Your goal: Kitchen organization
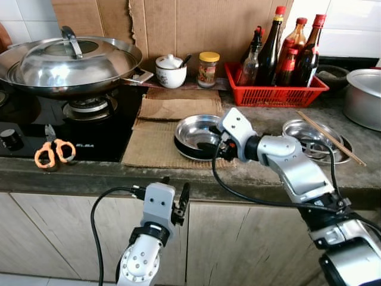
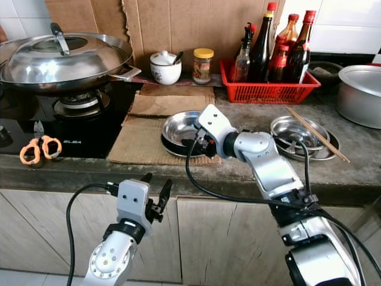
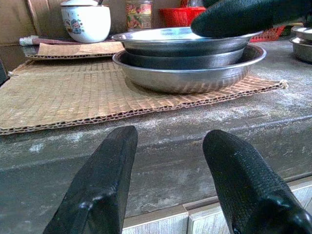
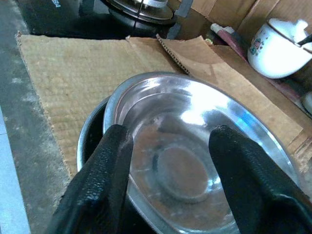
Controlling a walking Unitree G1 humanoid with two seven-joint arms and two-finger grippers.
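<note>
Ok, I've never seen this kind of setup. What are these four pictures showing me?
A humanoid robot faces a kitchen counter. The two wide pictures come from its head; the two close ones from cameras on each wrist. The right claw reaches over stacked steel bowls on cardboard, fingers open, holding nothing. The left claw hangs open in front of the counter edge. Also there: a lidded wok, orange scissors, a red basket of bottles, and chopsticks across another dish.
</note>
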